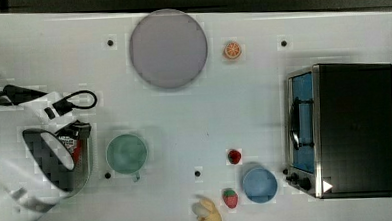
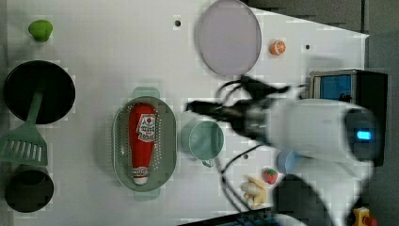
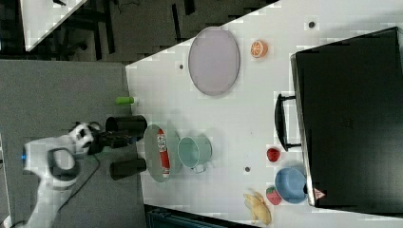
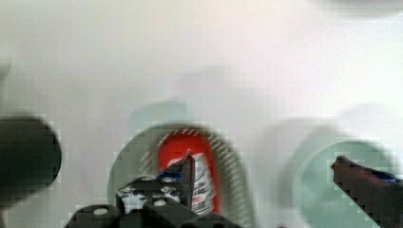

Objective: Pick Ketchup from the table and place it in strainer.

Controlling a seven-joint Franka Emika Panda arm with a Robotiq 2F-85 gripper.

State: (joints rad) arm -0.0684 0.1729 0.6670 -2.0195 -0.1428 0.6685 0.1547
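The ketchup (image 2: pixel 142 141), a red squeeze bottle with a white label, lies on its side inside the pale green oval strainer (image 2: pixel 167 136), cap toward the left view's bottom. In the right view the ketchup (image 3: pixel 163 152) rests in the strainer (image 3: pixel 153 154) too. My gripper (image 2: pixel 194 107) hangs above the table near the strainer and the green cup, apart from the bottle. In the wrist view my gripper (image 4: pixel 273 173) is open, its fingertips (image 4: pixel 187 168) wide apart and holding nothing. Below them are the ketchup (image 4: pixel 183 147) and the strainer (image 4: pixel 123 161).
A round green cup (image 2: pixel 203 140) stands right beside the strainer. A lilac plate (image 2: pixel 228 37), orange slice (image 2: pixel 277 47), toaster oven (image 1: pixel 352 128), blue bowl (image 1: pixel 260 185), strawberries (image 1: pixel 234 156) and banana (image 1: pixel 207 215) lie farther off. A black pan (image 2: pixel 38 92) and green spatula (image 2: pixel 23 146) sit at the left view's left.
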